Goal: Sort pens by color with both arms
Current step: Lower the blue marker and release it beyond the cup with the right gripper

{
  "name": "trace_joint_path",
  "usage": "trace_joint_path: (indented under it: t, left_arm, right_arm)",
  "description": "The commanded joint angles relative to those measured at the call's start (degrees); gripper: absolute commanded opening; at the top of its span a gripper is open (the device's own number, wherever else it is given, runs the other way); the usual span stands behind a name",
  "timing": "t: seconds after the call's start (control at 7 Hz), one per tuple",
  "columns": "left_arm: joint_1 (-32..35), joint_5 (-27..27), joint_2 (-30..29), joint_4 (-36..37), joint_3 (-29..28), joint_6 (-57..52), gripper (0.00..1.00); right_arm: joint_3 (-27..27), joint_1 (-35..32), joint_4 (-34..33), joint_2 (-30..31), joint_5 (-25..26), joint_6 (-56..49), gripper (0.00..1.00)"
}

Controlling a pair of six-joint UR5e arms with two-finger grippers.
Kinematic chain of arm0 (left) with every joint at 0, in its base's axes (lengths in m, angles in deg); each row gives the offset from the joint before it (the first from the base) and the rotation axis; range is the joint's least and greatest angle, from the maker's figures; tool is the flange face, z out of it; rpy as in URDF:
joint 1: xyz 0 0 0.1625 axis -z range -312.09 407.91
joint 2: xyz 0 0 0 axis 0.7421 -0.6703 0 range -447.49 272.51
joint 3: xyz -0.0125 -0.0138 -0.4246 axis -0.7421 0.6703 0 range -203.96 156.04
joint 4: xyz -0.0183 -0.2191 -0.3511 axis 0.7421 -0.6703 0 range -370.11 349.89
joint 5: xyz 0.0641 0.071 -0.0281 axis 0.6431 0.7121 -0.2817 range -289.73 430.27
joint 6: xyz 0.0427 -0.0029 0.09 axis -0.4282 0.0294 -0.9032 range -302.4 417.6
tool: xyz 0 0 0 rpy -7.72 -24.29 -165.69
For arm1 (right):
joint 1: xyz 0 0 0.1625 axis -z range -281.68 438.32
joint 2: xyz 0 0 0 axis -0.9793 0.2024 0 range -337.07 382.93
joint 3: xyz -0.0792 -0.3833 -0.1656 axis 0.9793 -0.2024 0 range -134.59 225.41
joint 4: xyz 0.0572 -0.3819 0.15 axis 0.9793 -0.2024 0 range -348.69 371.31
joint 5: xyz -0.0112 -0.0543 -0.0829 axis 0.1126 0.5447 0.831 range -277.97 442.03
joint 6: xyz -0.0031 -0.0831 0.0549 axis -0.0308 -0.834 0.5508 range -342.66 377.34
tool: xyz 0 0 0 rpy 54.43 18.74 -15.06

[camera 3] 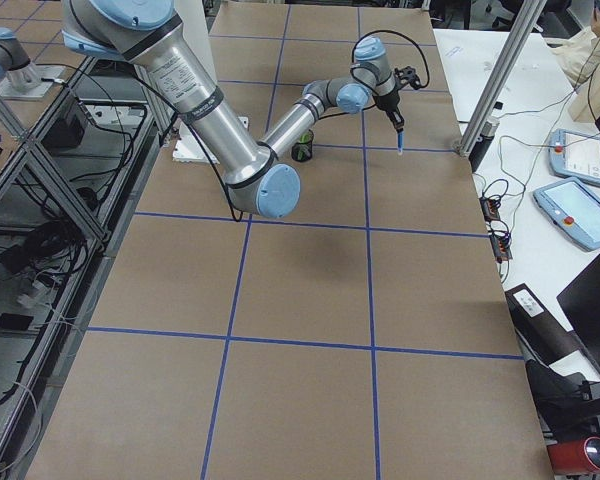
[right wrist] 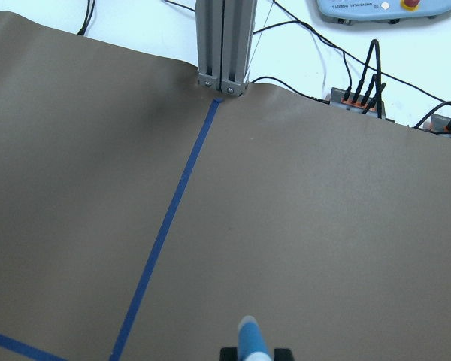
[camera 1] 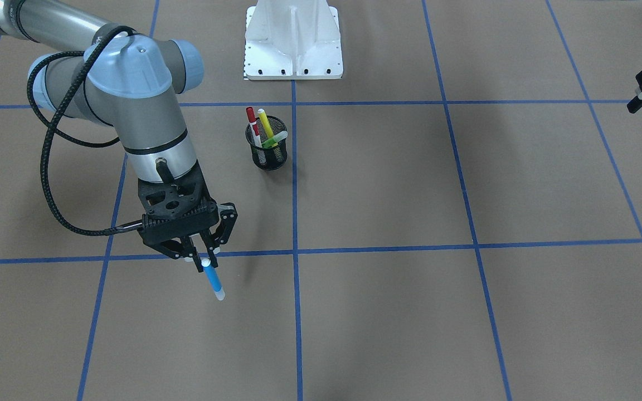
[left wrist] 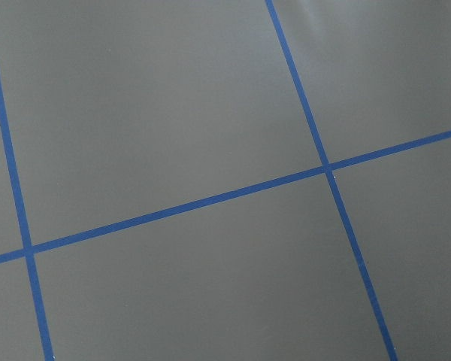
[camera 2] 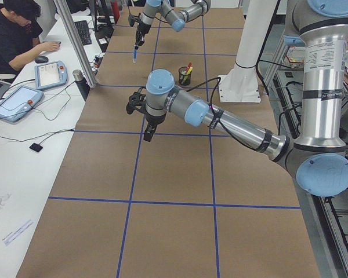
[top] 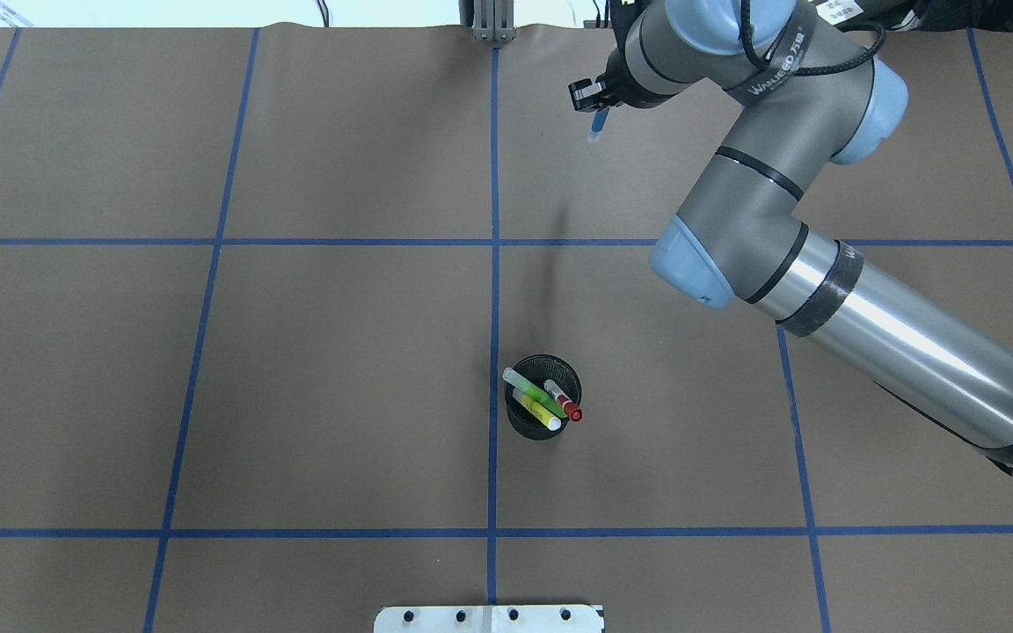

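Gripping one blue pen (camera 1: pixel 213 280), right pincer (camera 1: pixel 204 257); three other pens (camera 1: pixel 265 127) in one mesh cup (camera 1: pixel 268 159); left pincer (camera 1: pixel 640 99) empty, whether open or closed unclear.

Brown surface (camera 1: pixel 388 184) gridded with blue tape lines (camera 1: pixel 388 250). Black mesh cup (camera 1: pixel 268 157) with a red-capped white pen (camera 1: pixel 253 123), a yellow pen (camera 1: pixel 265 125) and a green pen (camera 1: pixel 271 142). White-tipped blue pen (camera 1: pixel 213 281). Grey right arm (camera 1: pixel 156 131) with light-blue joint caps (camera 1: pixel 131 64), black braided cable (camera 1: pixel 48 184), black right gripper (camera 1: pixel 201 257). White pedestal (camera 1: pixel 293 42).

Even, bright overhead light; soft shadows on the table (camera 1: pixel 410 306); left wrist view dim, perhaps slightly blurred.
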Motion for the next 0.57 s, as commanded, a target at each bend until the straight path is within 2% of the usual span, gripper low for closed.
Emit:
trace_joint_path:
  t: [0.0, 0.43]
  left_arm:
    - [0.0, -0.1, 0.0, 0.0, 0.0, 0.1, 1.0]
    - [0.0, 0.0, 0.0, 0.0, 0.1, 0.1, 1.0]
  right_arm:
    - [0.0, 2.7, 0.9, 1.0, 3.9, 1.0, 0.1]
    - [0.1, 4.4, 0.9, 2.2, 4.9, 1.4, 0.1]
